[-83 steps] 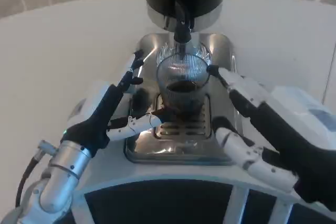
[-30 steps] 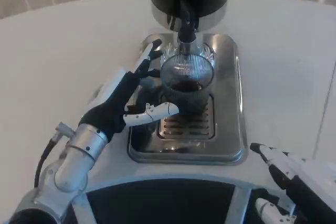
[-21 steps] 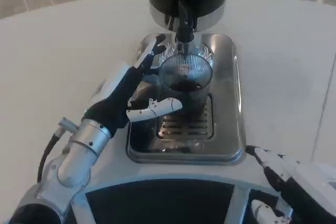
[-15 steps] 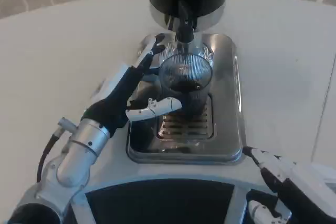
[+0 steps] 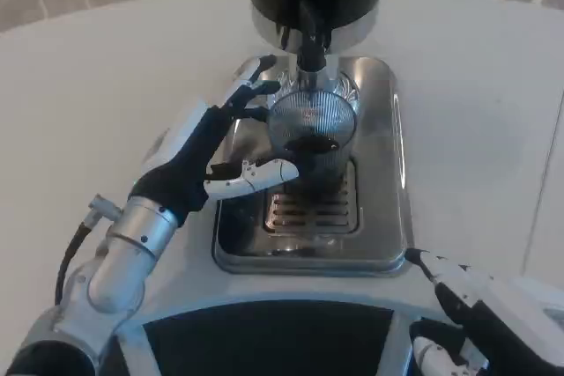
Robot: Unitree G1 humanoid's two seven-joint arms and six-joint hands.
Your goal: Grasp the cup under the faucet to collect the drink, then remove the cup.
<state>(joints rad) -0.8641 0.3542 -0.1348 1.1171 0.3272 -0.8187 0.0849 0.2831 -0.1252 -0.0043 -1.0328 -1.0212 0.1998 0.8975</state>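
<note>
While the right robot hand (image 5: 480, 305), fingers apart, had drawn back to the bench (image 5: 106, 85) edge, the cup (image 5: 311, 140) stayed under the faucet (image 5: 309, 52). The left robot hand (image 5: 207, 151) remained spread beside it, gripping nothing.

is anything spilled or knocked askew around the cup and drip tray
Nothing stands out. The ribbed glass cup stands upright on the metal drip tray under the black faucet, with dark drink inside it. No puddle shows on the tray or the white table. The left hand is beside the cup, fingers spread.
</note>
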